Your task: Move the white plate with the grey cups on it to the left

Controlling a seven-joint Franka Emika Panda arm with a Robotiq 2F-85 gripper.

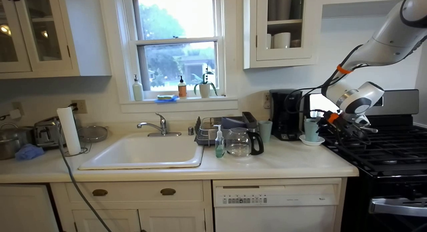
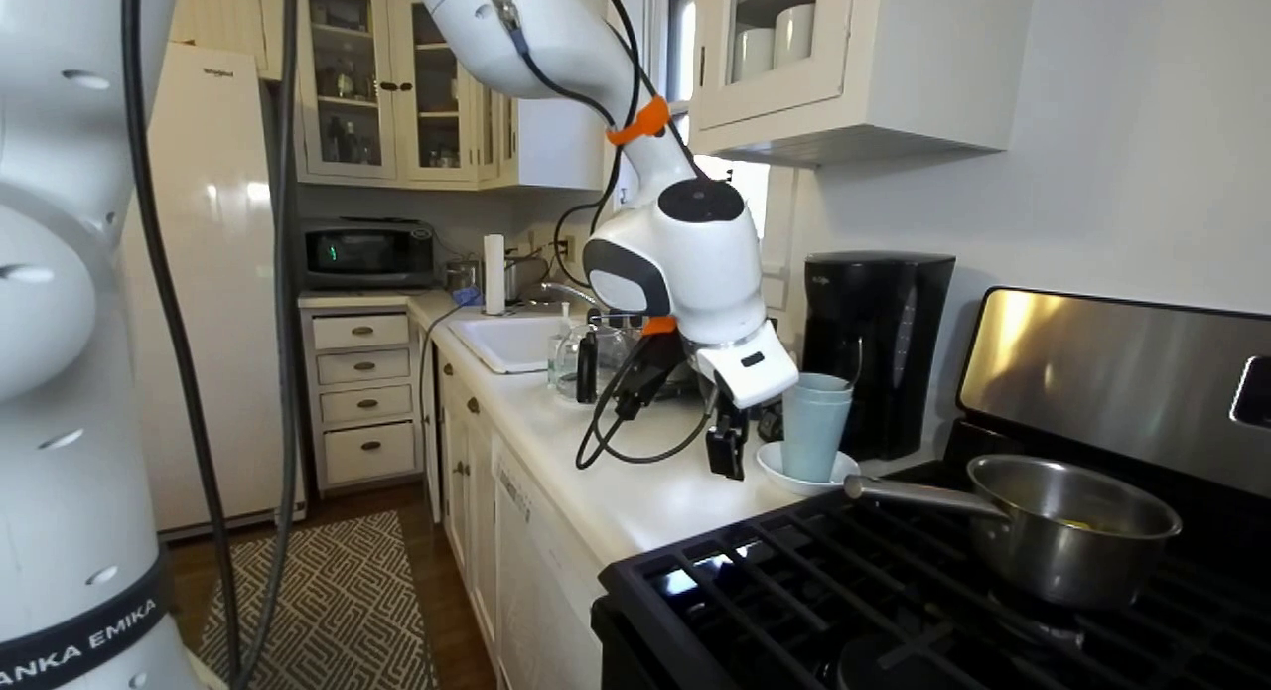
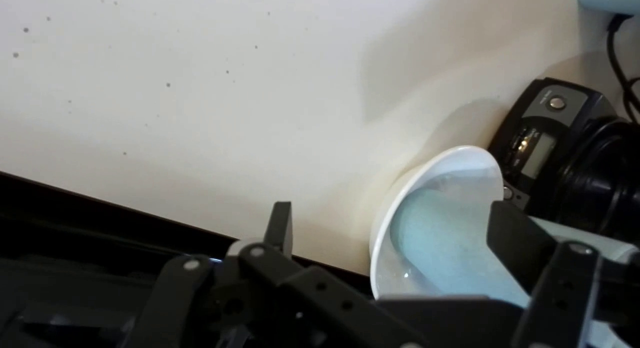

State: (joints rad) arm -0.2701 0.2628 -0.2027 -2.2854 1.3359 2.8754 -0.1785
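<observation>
Hovering near the white plate (image 2: 773,470), gripper (image 3: 395,228) is gripping nothing, jaws apart, presumably for pinching the rim; plate is sitting on the counter (image 2: 635,496) beside the stove (image 2: 794,571), nested pale cups (image 2: 816,434) standing on it, so leftward move is likely needing level carrying

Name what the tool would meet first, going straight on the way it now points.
Probably the white plate: in the wrist view its rim shows within the gap of the open tool. Depth is unclear, so the tool might pass beside it to the counter.
</observation>
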